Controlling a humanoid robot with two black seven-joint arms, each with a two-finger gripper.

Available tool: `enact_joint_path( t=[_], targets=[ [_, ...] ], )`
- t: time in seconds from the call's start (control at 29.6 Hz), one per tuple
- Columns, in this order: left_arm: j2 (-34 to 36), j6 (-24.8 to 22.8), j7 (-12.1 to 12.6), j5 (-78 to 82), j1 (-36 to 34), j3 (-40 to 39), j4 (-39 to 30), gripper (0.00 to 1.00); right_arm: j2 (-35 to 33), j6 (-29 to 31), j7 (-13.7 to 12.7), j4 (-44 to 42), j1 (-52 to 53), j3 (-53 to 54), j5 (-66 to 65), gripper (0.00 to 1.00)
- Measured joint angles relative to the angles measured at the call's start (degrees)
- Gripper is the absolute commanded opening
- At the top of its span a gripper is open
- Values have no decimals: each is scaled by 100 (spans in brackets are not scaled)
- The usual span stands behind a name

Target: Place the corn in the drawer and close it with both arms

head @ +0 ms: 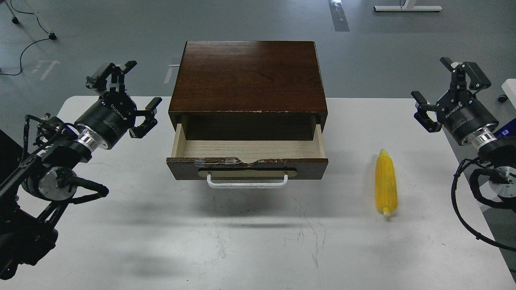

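The yellow corn (386, 182) lies on the white table right of the drawer, tip pointing away from me, pale stub toward me. The dark brown drawer (246, 168) is pulled partway out of its cabinet (248, 76), showing an empty pale wood inside, a white bar handle (247, 182) and a chipped, taped top edge. My left gripper (131, 92) hovers open to the left of the drawer, holding nothing. Off to the right of the corn and farther back, my right gripper (443, 86) is open and empty too.
The white table (242, 241) has scuff marks near the front middle. Its back edge runs behind the cabinet; grey floor with cables lies beyond. A white object shows at the right edge (510, 90).
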Motion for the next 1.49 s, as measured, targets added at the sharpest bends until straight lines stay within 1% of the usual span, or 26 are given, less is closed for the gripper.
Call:
enact_joint_path(
  t=[0.44, 0.64, 0.71, 0.74, 0.91, 0.98, 1.11, 1.32, 1.42, 1.49],
  targets=[
    [-13, -31, -6, -6, 75, -59, 47, 100, 2, -17, 0, -21, -10, 2, -12, 100],
    [35, -258, -45, -13, 50, -88, 208, 100, -12, 38, 0, -64, -10, -56, -37, 100],
    [48, -260, -145, -13, 29, -115, 311, 100, -26, 38, 0, -130, -9, -73, -54, 100],
    [47, -261, -253, -11, 17, -115, 384, 100, -25, 38, 0, -191, -8, -81, -60, 100],
    [21, -167, -1002, -6, -3, -74, 516, 100, -30, 38, 0, -372, 6, -92, -67, 100],
    [66, -151, -1143, -10, 3, -75, 516, 100, -37, 38, 0, -379, 6, -93, -68, 100],
    [157, -180, -1258, -4, 64, -79, 468, 100, -40, 48, 0, -354, 1, -95, -68, 100],
    [169, -191, -1262, 56, 177, -25, 279, 100, -103, 65, 0, -127, 28, -246, -117, 100],
    [165, -191, -1258, 90, 284, -17, 130, 100, -467, 68, 0, 287, 55, -304, -257, 100],
    [151, -191, -1256, 145, 337, -15, 63, 100, -804, 68, 0, 657, 103, -307, -589, 100]
  ],
)
